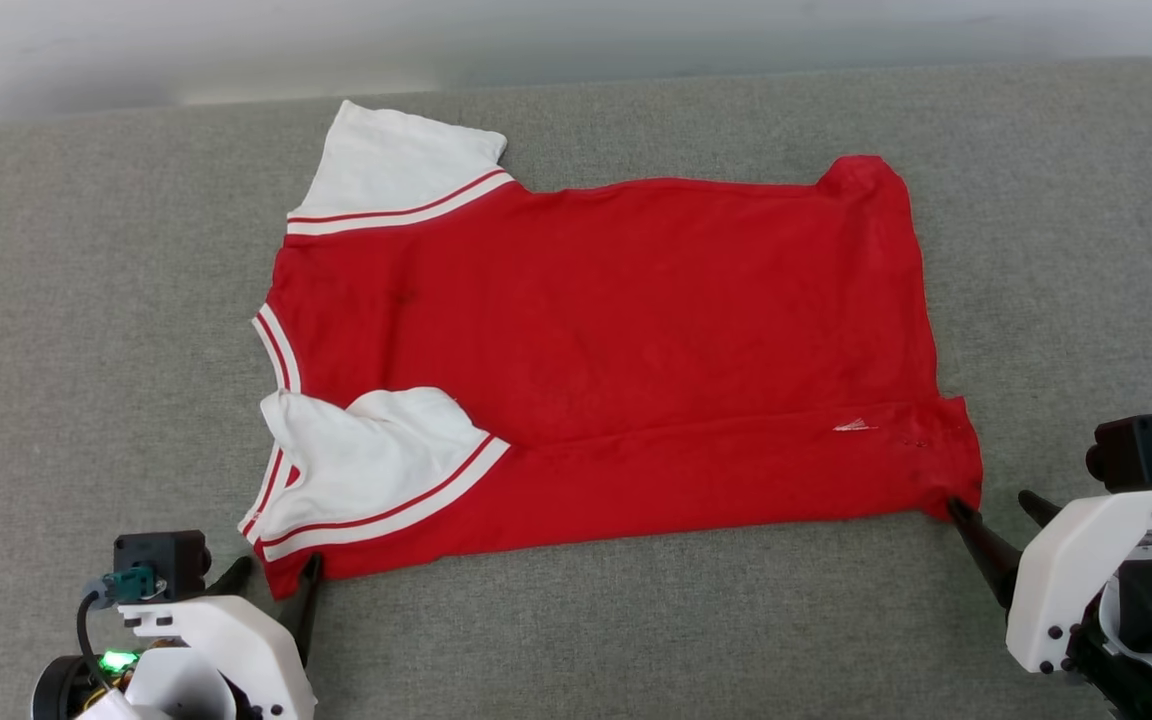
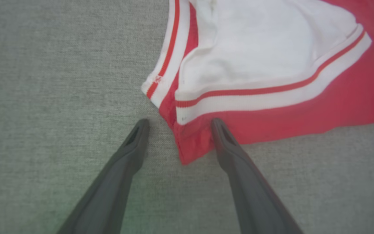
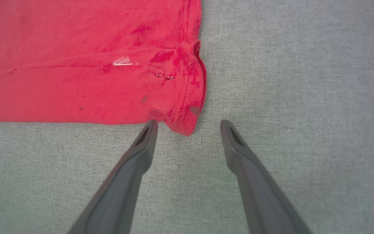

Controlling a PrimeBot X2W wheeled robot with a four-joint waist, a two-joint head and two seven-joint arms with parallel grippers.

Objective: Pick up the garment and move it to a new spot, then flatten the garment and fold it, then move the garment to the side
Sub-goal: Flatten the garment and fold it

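The garment (image 1: 616, 350) lay spread flat across the grey surface (image 1: 86, 300), its near sleeve folded in over the red body. The left end effector (image 1: 278, 563) had its fingers wide apart astride the garment's near shoulder corner. The right end effector (image 1: 988, 500), likewise spread, bracketed the near hem corner. Nothing was gripped. It looked like light, limp jersey that would sag and stretch rather than hold shape. Best bite, I reckoned: both layers at those two corners, lifted evenly.
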